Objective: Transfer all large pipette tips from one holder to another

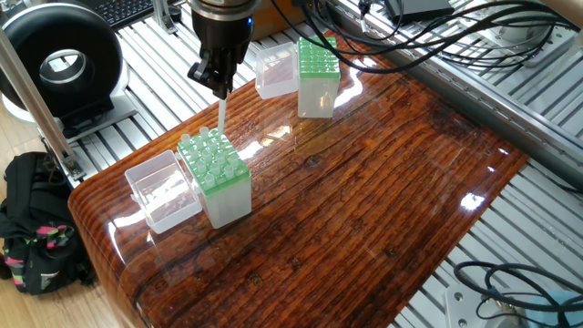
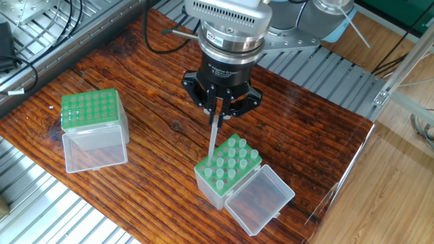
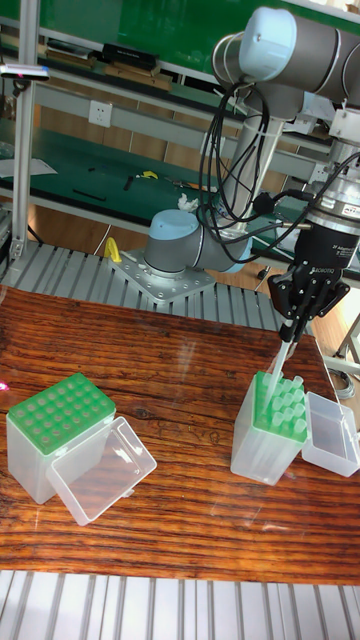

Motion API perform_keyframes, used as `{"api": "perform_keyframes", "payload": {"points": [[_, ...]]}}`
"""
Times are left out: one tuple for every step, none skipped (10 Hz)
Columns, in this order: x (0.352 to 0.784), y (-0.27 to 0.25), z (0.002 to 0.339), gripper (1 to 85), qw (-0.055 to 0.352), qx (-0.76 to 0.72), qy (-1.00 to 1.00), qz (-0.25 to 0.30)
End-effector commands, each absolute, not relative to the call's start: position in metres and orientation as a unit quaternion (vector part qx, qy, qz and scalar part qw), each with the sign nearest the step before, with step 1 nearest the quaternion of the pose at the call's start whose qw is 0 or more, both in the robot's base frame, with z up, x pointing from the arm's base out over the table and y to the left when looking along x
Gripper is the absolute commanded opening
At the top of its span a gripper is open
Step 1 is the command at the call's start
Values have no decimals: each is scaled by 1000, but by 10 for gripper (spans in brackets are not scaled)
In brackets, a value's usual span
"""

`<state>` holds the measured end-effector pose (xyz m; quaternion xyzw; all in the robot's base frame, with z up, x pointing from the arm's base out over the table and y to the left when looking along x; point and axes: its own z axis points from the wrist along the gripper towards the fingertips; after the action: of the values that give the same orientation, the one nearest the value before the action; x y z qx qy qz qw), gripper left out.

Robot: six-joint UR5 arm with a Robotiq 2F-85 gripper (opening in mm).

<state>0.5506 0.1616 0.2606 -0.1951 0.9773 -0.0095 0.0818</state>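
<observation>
Gripper pinched shut on one large pipette tip, held upright, point down, just above the near-left corner of the full holder. Whether the point touches the grid can't be told. The other large pipette tips stand in that holder's green grid, its clear lid flipped open beside it. The second holder, grid showing bare holes, sits well apart to the left on the wooden table, lid open too.
</observation>
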Motion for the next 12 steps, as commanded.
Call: {"api": "perform_keyframes", "payload": {"points": [[554,166,261,133,80,-212,974,1],[554,167,261,163,80,-214,974,3],[554,168,262,180,80,-216,973,3],[555,169,262,190,83,-216,973,5],[557,171,263,197,87,-217,972,6],[558,172,264,200,89,-218,972,8],[559,172,264,200,91,-219,971,8],[560,171,264,200,92,-220,971,8],[561,171,264,200,92,-221,971,9],[562,171,265,203,92,-223,971,9],[563,170,266,207,92,-224,970,9],[565,170,266,207,92,-224,970,10]]}}
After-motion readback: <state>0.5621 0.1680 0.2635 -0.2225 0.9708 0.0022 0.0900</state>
